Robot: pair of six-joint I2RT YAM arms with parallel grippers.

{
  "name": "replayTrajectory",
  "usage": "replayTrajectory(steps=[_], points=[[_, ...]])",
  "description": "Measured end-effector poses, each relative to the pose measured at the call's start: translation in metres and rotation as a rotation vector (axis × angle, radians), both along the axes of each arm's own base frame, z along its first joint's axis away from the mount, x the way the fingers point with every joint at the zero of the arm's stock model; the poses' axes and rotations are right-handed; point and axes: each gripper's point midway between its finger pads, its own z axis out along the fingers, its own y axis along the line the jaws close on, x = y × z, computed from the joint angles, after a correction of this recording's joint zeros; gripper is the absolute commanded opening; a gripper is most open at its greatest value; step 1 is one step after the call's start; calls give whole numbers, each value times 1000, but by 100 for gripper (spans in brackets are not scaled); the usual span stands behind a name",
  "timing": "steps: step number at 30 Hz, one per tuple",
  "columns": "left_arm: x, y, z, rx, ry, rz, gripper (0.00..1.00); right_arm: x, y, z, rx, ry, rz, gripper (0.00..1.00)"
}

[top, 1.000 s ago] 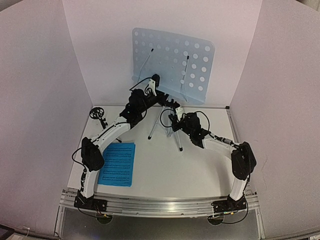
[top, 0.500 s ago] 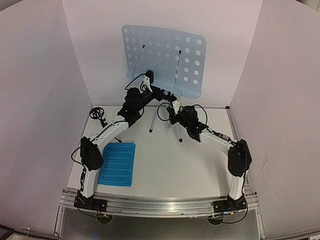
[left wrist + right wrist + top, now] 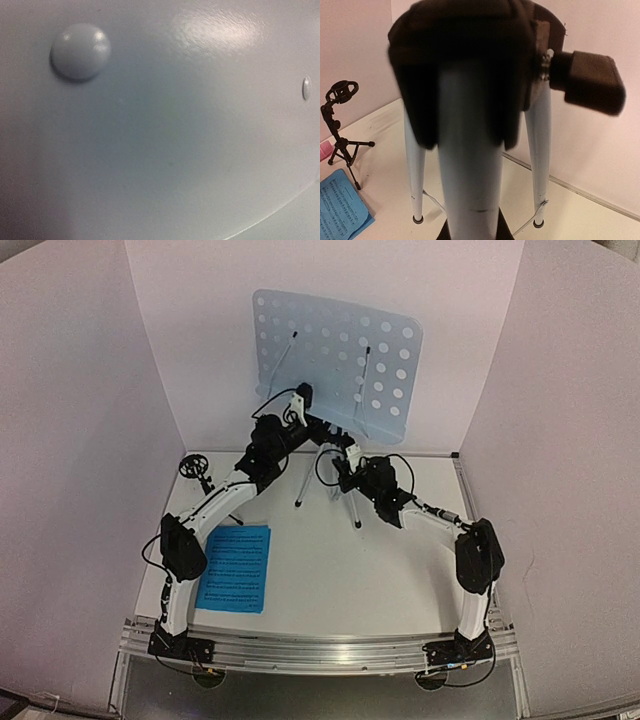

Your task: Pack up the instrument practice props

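Observation:
The silver-tripod stand [image 3: 352, 502] stands at the back middle, its perforated pale-blue desk [image 3: 335, 362] tilted against the back wall. My left gripper [image 3: 318, 428] is at the stand's neck under the desk; its wrist view shows only the desk's front [image 3: 160, 130], so its jaws are hidden. My right gripper [image 3: 347, 462] is shut on the stand's silver tube [image 3: 470, 175], below the black hub [image 3: 465, 55]. A blue music sheet [image 3: 235, 568] lies front left and also shows in the right wrist view [image 3: 340, 210]. The small black mic stand [image 3: 195, 468] stands at the left. A pink object [image 3: 324, 149], perhaps the microphone, peeks in.
White walls close the table on the left, back and right. The stand's two other silver legs [image 3: 415, 170] rest on the table near the back wall seam. An aluminium rail [image 3: 320, 650] runs along the near edge by the arm bases.
The desk swung left and up, then a little back to the right. The tripod feet shifted toward the back wall, and both arms reached farther back with the stand.

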Motion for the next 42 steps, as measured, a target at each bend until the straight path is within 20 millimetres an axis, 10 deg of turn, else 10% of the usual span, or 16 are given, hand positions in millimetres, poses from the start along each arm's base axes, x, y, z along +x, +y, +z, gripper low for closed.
replayTrajectory(steps=[9, 15, 21, 26, 32, 42], points=[[-15, -23, -47, 123, 48, -125, 1, -26, -18, -51, 28, 65, 4, 0], [-30, -29, -50, 115, -4, -180, 51, -33, -21, -54, 34, 50, 12, 0], [-53, -30, -70, 162, -11, -278, 67, -33, -23, -54, 45, 48, 18, 0], [-84, -27, -84, 218, -17, -393, 73, -34, -23, -53, 54, 48, 23, 0], [-128, -16, -153, 339, 57, -523, 75, -34, -25, -51, 76, 55, 26, 0], [-124, 29, -202, 406, 151, -461, 76, -38, -23, -49, 90, 67, 56, 0]])
